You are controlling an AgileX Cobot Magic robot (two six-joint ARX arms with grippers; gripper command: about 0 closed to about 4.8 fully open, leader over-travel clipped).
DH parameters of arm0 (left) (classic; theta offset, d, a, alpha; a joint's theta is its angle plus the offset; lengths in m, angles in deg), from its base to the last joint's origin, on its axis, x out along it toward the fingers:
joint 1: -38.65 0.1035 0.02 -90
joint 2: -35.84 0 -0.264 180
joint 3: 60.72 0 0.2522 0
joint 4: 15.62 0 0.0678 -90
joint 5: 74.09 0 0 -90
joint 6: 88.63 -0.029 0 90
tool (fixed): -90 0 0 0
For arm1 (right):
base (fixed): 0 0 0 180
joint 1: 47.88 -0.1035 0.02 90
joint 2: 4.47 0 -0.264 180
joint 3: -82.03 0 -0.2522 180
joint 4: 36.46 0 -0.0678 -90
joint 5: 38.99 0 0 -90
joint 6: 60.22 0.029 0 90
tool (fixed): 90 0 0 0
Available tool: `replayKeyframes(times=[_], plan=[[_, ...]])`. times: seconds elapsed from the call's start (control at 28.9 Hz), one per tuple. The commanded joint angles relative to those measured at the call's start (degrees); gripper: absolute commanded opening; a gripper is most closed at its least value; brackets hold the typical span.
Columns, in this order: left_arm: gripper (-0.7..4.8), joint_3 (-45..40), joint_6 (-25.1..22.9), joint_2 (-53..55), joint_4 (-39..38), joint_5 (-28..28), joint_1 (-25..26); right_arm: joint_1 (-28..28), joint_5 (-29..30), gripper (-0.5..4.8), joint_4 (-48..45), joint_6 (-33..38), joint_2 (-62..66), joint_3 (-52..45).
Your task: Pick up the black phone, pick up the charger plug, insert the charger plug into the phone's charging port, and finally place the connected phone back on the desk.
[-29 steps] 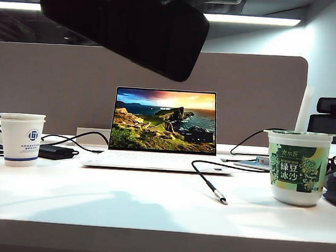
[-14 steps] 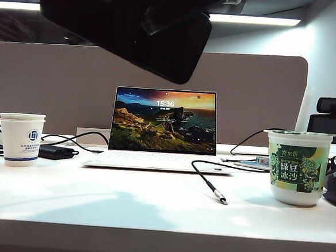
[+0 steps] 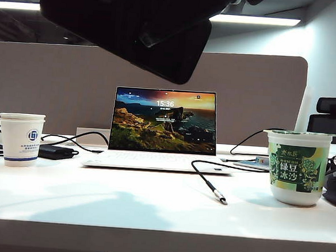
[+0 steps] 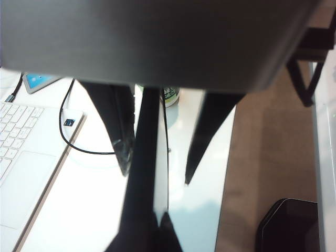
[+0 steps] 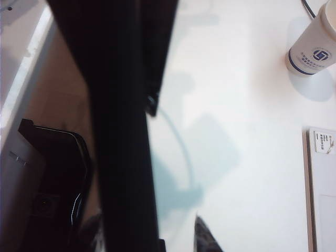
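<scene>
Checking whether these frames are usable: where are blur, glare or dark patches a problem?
Exterior view: black phone is a dark silhouette under bright ceiling strips; desk washed out. Left wrist view: near-black blurred phone edge. Right wrist view: a blurred black band, paper cup soft.

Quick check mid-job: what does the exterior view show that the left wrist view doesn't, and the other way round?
Only exterior: the charger plug lying free on the desk, the paper cup, the laptop screen, and the right hand overlapping the raised black phone. Only left wrist: the left hand clamped on the phone, seen edge-on, and the laptop keyboard. Both: phone, desk, laptop, green tub.
</scene>
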Motion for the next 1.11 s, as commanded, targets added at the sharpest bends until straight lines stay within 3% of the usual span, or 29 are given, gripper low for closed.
replayKeyframes(times=[0.03,0.31,0.38,0.59,0.97,1.04,1.11], plan=[[-0.07,0.46,-0.28,-0.39,1.40,-0.76,0.00,-0.09,0.13,1.97,-0.72,0.13,-0.28,0.24],[-0.06,0.46,-3.06,-0.39,-0.24,-0.20,0.00,-0.09,-0.17,1.94,-1.01,0.13,-0.31,0.24],[-0.06,0.46,-3.58,-0.39,-0.74,-0.13,0.00,-0.09,-0.17,1.43,-1.01,0.13,-0.28,0.24],[-0.07,0.46,-3.69,-0.37,-0.83,-0.13,0.00,-0.09,-0.15,0.54,-0.98,0.11,-0.28,0.24],[-0.01,0.46,-3.61,-0.28,0.63,-0.31,0.02,-0.09,-0.17,-0.02,-0.85,0.09,-0.31,0.24],[0.43,0.46,-3.61,-0.28,0.68,-0.31,0.02,-0.09,-0.17,-0.01,-0.81,0.11,-0.31,0.24],[1.22,0.46,-3.13,-0.28,0.66,-0.26,0.02,-0.09,-0.22,-0.01,-0.83,0.09,-0.33,0.24]])
